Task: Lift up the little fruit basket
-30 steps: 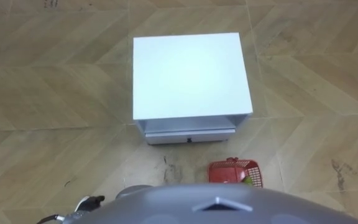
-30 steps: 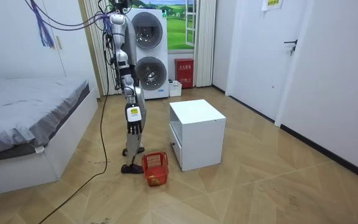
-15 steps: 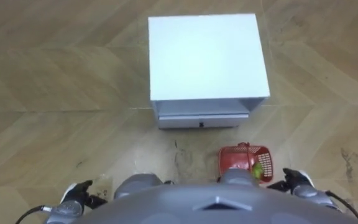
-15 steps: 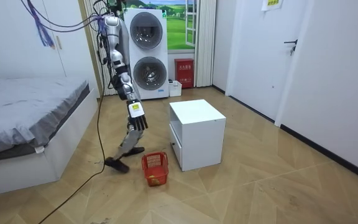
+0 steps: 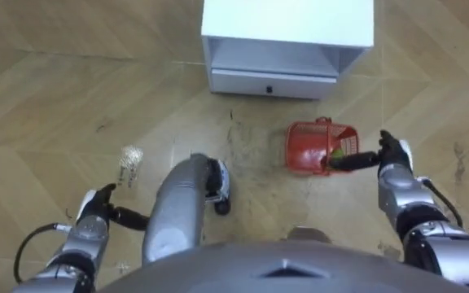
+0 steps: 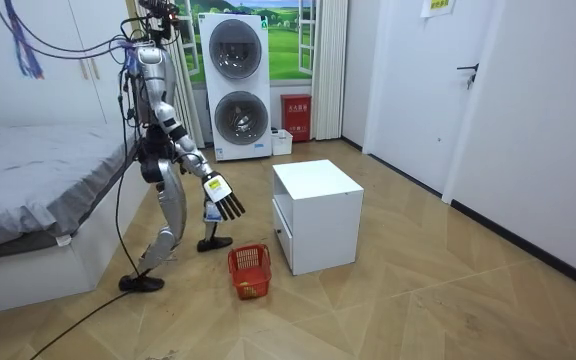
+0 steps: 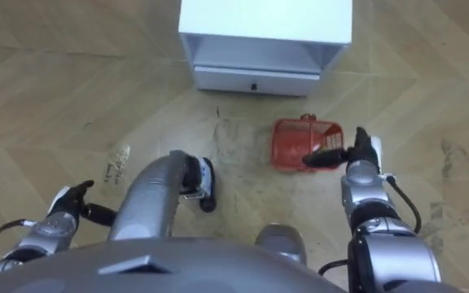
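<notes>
Floor [image 5: 55, 106] open around basket [image 5: 308, 146]; white cabinet [image 5: 287, 16] beyond.

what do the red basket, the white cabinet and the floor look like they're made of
Red basket: likely moulded plastic, matte; its walls are an open lattice. White cabinet: probably laminated or painted board, smooth flat panels with crisp edges. Floor: wood or wood-look planks laid in a zigzag pattern, grain visible, slight sheen.

The two head cameras look steeply down, close over the floor [image 5: 55, 98] at the robot's feet; the room camera watches from well off. All share the red basket [image 5: 308, 150] and the white cabinet [image 5: 287, 20].
</notes>
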